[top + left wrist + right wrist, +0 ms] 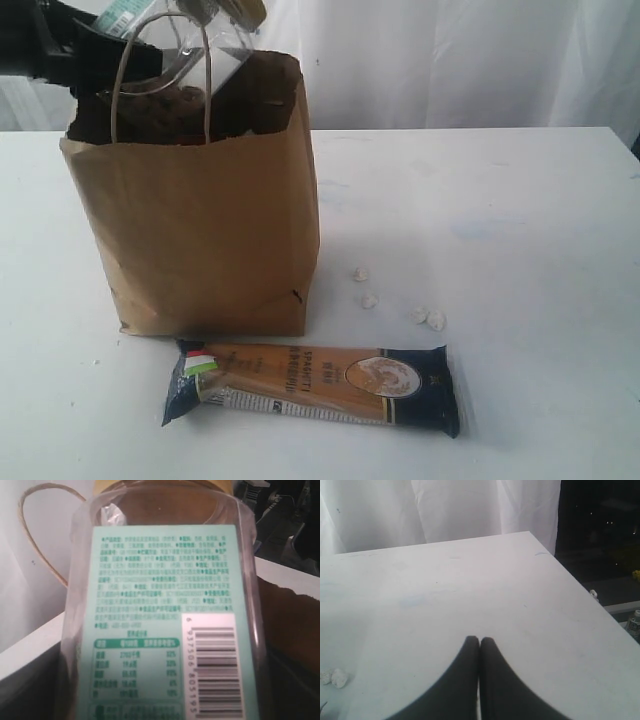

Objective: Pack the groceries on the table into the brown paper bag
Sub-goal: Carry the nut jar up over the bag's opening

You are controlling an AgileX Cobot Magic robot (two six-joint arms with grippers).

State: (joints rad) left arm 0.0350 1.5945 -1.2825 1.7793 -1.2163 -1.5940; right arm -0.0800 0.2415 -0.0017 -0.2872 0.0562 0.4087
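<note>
The brown paper bag point(200, 230) stands open on the white table point(500, 200). Just above the bag's mouth, tilted, hangs the gold-lidded nut jar point(195, 55), with my left gripper point(120, 58) shut on it. The jar's green label and barcode point(165, 605) fill the left wrist view and hide the fingers. A bag handle point(35, 540) loops beside the jar. The navy-orange spaghetti pack point(315, 385) lies flat in front of the bag. Small white lumps point(430, 318) point(335, 677) are scattered to the bag's right. My right gripper point(479, 640) is shut and empty above the table point(470, 580).
A white curtain point(450, 60) hangs behind the table. In the right wrist view the table's side edge point(580, 585) drops to a dark floor, where a small bottle point(634, 624) stands.
</note>
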